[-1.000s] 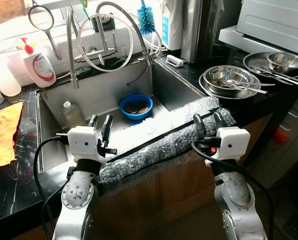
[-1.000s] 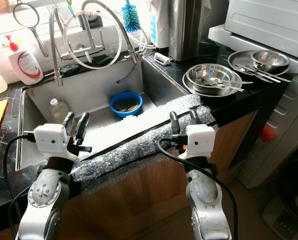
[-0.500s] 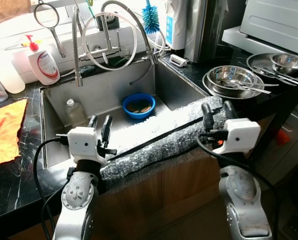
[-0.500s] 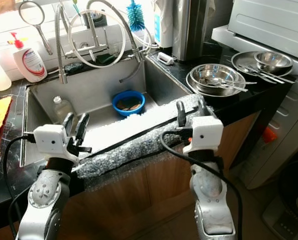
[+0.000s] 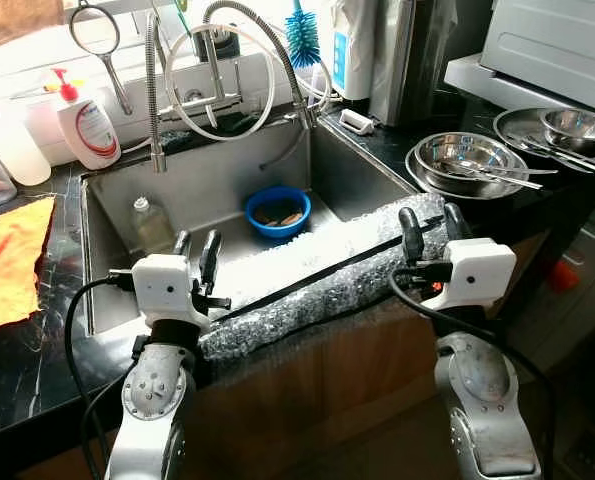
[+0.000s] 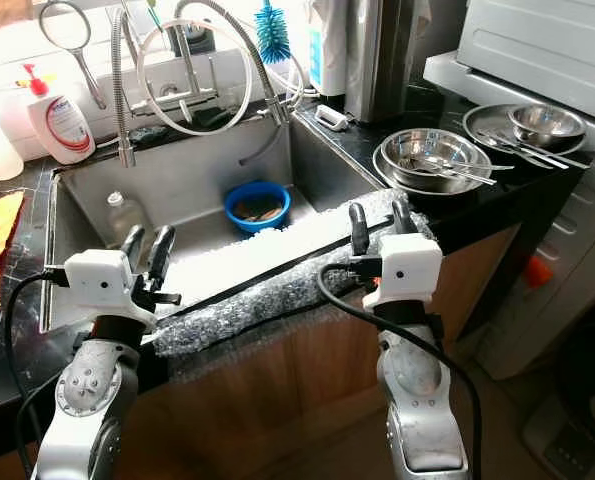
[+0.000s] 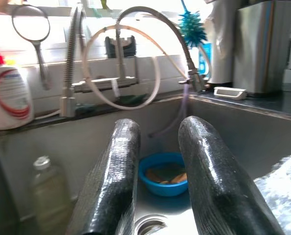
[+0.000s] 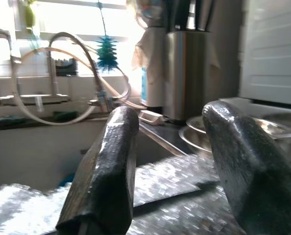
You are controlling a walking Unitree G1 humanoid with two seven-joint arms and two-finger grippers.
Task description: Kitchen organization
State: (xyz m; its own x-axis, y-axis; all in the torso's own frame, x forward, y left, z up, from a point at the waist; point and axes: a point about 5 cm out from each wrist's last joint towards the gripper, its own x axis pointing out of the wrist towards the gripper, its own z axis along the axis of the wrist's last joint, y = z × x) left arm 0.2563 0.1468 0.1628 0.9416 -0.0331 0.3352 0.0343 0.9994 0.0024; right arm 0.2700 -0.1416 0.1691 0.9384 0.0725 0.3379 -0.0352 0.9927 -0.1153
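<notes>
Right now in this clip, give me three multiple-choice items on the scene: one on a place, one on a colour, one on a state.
1. Where does the blue bowl sit?
A. inside the sink
B. on the orange cloth
C. among the steel bowls

2. What colour is the bottle brush by the faucet?
A. red
B. blue
C. yellow

3. What state are the left pincer and right pincer in?
A. both clamped on the bubble wrap
B. one holding a spoon
C. both open, holding nothing

Answers: 1 A, the bowl rests on the sink floor. 2 B, its bristles are blue. 3 C, the wrist views show spread fingers with nothing between them, above the bubble wrap.
</notes>
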